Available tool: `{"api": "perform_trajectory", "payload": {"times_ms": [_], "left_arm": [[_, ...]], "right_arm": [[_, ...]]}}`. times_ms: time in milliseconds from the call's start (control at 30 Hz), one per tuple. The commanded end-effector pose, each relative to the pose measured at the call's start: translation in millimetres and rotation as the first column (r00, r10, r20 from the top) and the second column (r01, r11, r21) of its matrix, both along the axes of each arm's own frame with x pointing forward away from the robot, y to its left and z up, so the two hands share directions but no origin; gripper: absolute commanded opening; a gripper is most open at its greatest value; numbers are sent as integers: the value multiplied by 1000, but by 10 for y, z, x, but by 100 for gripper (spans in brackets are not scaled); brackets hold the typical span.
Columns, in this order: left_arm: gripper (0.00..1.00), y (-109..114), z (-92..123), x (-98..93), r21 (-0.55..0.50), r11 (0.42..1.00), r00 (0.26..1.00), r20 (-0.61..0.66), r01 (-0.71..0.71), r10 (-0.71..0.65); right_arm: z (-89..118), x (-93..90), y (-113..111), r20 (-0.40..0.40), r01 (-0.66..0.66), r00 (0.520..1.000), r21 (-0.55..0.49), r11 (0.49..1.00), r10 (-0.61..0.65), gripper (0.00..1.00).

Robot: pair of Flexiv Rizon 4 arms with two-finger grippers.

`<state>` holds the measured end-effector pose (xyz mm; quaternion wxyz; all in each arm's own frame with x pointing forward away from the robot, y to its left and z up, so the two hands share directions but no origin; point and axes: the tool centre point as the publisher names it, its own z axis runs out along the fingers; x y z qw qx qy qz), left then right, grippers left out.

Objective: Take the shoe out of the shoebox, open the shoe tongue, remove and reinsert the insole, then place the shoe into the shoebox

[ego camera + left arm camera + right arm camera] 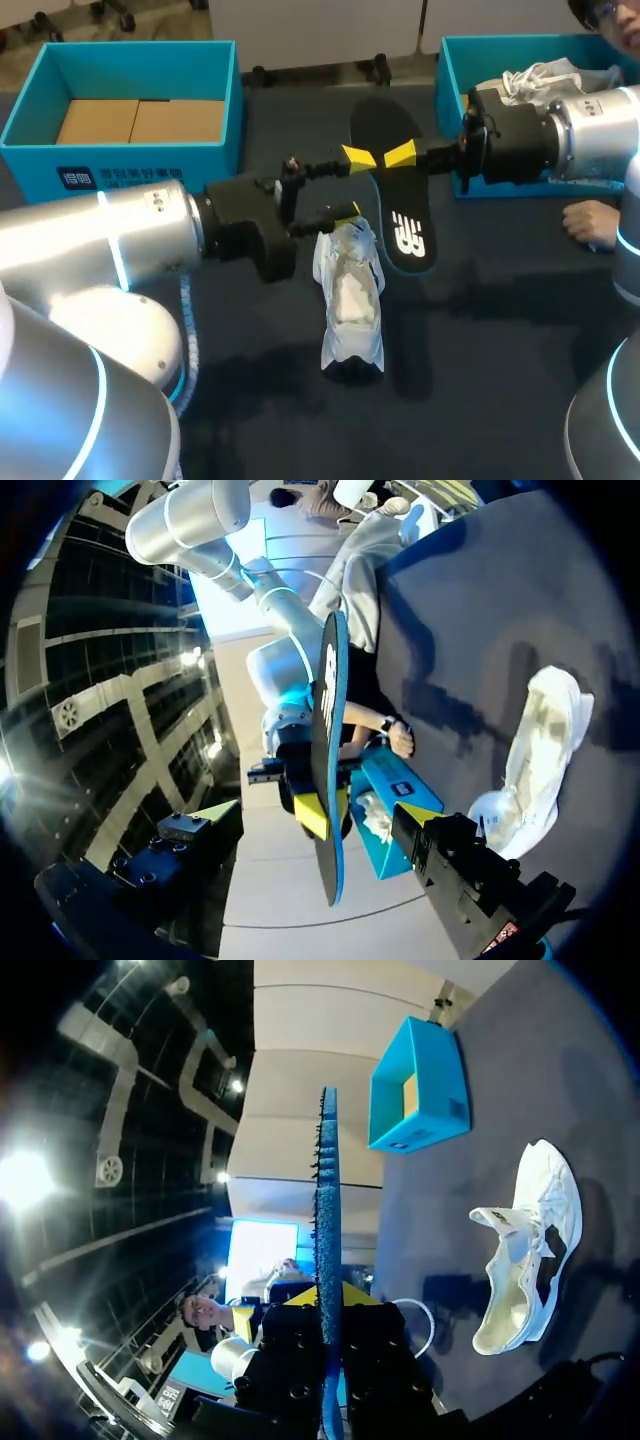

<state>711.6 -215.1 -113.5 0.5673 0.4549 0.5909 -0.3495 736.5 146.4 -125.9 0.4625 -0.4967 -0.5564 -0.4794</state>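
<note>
Insole (400, 215) out, clamped edge-on in our right gripper (325, 1295). Our left gripper (352, 184) is spread wide, shoe (350, 290) just beneath its jaws. Reinsertion comes next, we judge: steer the insole into the shoe's mouth.

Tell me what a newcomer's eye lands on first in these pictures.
First comes the black insole with its blue rim, held up over the middle of the table in the right pincer. Beside it, the white shoe lies on the dark table, with the left pincer open at its far end. The bright blue left shoebox and right shoebox stand at the far corners.
</note>
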Motion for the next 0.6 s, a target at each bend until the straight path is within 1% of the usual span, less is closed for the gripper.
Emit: {"api": "perform_trajectory", "payload": {"times_ms": [33,67,200,267,367,400,467,500,533,600], "left_arm": [[100,201,98,76,104,989,994,-42,106,-102],[100,217,117,93,104,989,994,-51,103,-98],[100,257,181,147,166,976,989,-71,138,-127],[100,255,213,180,185,973,989,-86,135,-121],[100,243,264,234,236,963,986,-131,132,-103],[100,235,290,261,257,959,981,-177,123,-79],[100,219,321,312,266,958,978,-199,111,-58],[100,213,339,351,276,954,972,-231,115,-50],[100,212,370,381,257,960,965,-260,110,-41],[100,212,370,381,257,960,965,-260,110,-41]], "right_arm": [[-4,4,-17,-3,-4,1000,-3,1000,4,0],[-5,2,-21,-3,-3,1000,-4,1000,3,0],[-11,5,-33,-5,-4,1000,-5,1000,4,0],[-28,12,-37,-7,-6,1000,-5,1000,6,0],[-58,19,-36,-7,-8,1000,0,1000,8,0],[-71,20,-36,-7,-9,1000,2,1000,9,0],[-88,21,-36,-6,-9,1000,6,1000,9,0],[-97,23,-35,-6,-10,1000,8,1000,10,0],[-103,26,-33,-5,-10,1000,9,1000,10,0],[-114,38,-27,-4,-13,1000,10,1000,13,0]]}}
